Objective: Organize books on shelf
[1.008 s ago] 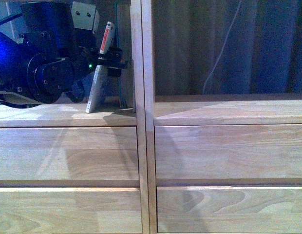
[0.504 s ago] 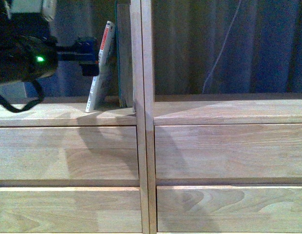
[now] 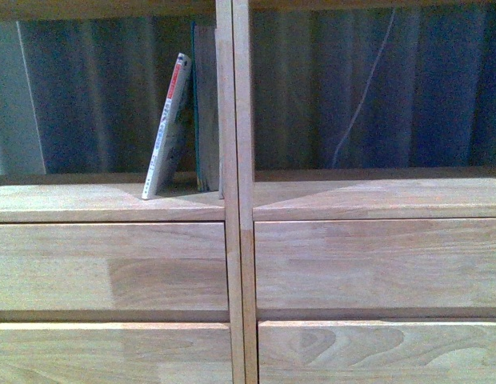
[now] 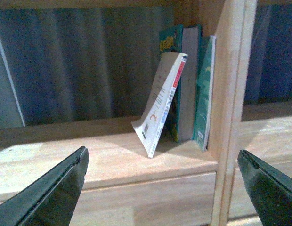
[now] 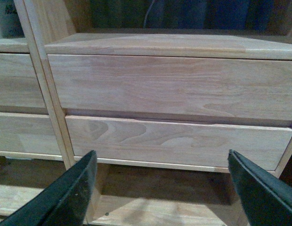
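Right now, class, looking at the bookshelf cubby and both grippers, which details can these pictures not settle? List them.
- Small paperback: its spine text is too small to read in the front view.
- Taller books: their covers are hidden in the left wrist view, pressed together against the shelf divider.
- Shelf top and legs: cut off by the front view's edges.
- Left gripper and right gripper: only the fingertips show.

I see dim, blue-tinted, grainy pictures; soft light brightens the shelf (image 3: 112, 200) top, with shadow beside the leaning paperback (image 3: 166, 128).
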{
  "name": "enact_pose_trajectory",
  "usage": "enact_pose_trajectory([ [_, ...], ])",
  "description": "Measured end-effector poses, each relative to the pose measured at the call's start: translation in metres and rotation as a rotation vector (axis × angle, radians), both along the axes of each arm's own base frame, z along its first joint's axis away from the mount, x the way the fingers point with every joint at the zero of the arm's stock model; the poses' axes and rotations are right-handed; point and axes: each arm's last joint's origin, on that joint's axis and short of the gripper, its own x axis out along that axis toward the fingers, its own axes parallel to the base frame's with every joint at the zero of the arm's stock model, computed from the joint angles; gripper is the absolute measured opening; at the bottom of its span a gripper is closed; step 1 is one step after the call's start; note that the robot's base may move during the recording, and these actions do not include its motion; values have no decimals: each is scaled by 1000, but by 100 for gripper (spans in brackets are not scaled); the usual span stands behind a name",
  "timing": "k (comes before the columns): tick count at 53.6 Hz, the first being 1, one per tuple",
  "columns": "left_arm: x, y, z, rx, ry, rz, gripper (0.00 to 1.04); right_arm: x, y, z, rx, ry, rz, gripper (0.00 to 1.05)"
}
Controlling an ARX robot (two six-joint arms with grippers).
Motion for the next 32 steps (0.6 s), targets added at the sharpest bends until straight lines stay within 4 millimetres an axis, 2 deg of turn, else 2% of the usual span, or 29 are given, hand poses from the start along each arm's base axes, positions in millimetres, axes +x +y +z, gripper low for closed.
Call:
enact_pose_trajectory([
  [1, -18, 4, -8, 3, 20, -14, 97, 0, 0, 0, 0, 0, 0, 99],
  [3, -34, 8, -15, 5, 23, -10, 97, 0, 0, 0, 0, 0, 0, 98],
  [11, -66, 16, -35, 11, 30, -14, 97, 0, 0, 0, 0, 0, 0, 98],
  [21, -91, 22, -62, 8, 71, -14, 97, 0, 0, 0, 0, 0, 0, 98],
  [27, -106, 22, -87, 9, 104, -14, 97, 0, 0, 0, 0, 0, 0, 98],
  [32, -111, 19, -108, 24, 111, -32, 97, 0, 0, 0, 0, 0, 0, 98],
])
